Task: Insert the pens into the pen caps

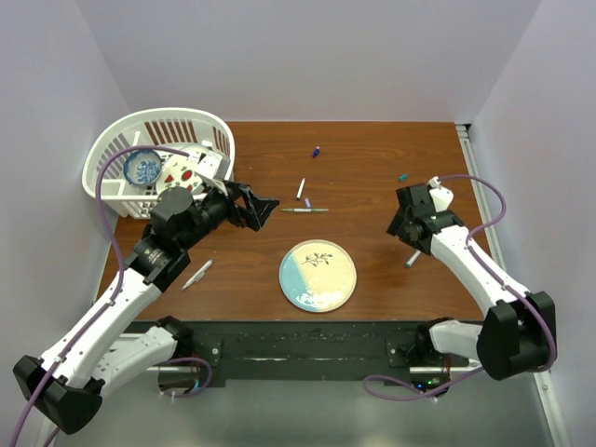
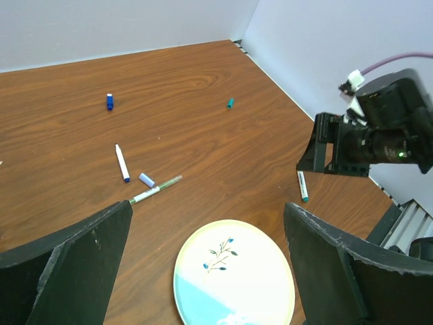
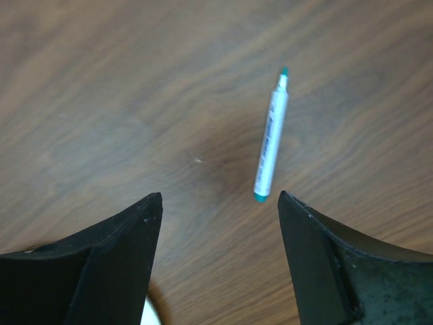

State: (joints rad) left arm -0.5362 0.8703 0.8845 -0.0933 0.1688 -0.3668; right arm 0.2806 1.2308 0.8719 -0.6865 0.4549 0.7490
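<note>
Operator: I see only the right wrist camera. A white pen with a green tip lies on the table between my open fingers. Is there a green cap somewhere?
Observer: Yes. A green cap lies alone on the table, beyond the right gripper, toward the far right.
Operator: Does the left gripper hold something?
Observer: No. The left gripper is open and empty, near the white basket.
Operator: Are other pens there?
Observer: A thin grey pen lies just in front of the left gripper, a purple cap beside it.
</note>
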